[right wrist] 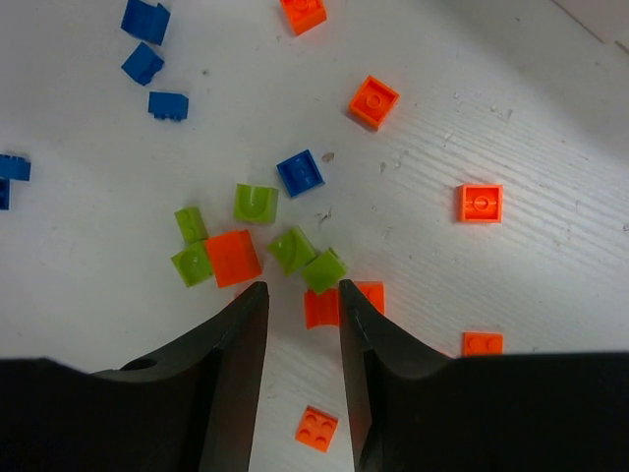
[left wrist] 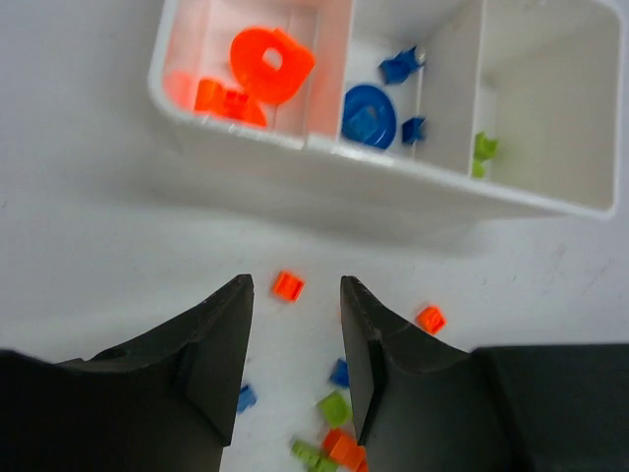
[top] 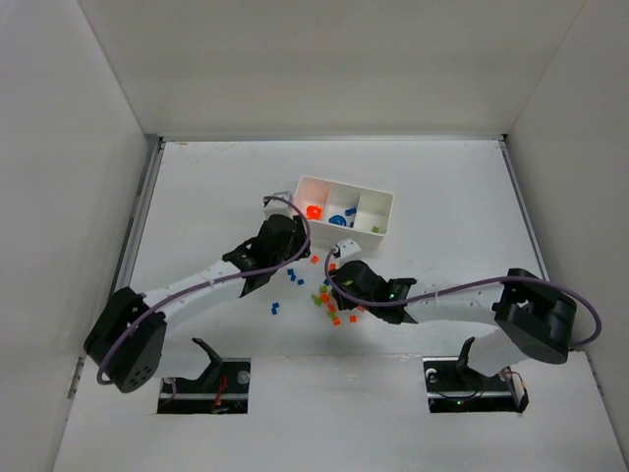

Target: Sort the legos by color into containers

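Markings check: I find no legible text, label, brand, number or sign in any view. Studs on the legos (right wrist: 373, 101) are too small to read; the walls of the white tray (left wrist: 393, 189) are plain.

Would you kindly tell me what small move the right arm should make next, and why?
Probably lower the right gripper straight down and close on the orange lego lying between its open, empty jaws. Green legos sit close beside it, so a straight descent seems least likely to catch the wrong color.
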Motion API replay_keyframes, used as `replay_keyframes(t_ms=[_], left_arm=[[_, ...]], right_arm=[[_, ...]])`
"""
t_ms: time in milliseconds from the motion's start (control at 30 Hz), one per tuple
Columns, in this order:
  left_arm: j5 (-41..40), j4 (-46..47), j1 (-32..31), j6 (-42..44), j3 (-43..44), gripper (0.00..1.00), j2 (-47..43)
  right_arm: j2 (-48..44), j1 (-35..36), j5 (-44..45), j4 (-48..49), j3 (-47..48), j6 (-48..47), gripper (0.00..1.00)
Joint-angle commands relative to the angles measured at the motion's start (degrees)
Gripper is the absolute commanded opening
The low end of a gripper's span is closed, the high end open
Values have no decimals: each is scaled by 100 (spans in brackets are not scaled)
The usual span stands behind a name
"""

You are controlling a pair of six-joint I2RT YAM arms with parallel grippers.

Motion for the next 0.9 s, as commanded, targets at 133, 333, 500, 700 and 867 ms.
replay_keyframes(t_ms=[133, 333, 500, 700, 867], left_arm=[[-143, -996, -77, -499, -1015, 37, -1456], [182, -1365, -358, -771, -1270, 38, -1712], [191, -1462, -605, -885, -1332, 38, -1712], [191, -1462, -780, -1017, -1350, 37, -1817], [77, -1497, -1009, -1219, -1437, 38, -1870]], right_arm=[[423, 49, 32, -205, 443, -419, 42], [643, 31, 23, -232, 523, -437, 42], [775, -21, 32, -249, 584, -473, 39], [889, -56, -3, -65, 602, -508, 41], [907, -74, -91, 111, 540, -526, 35]])
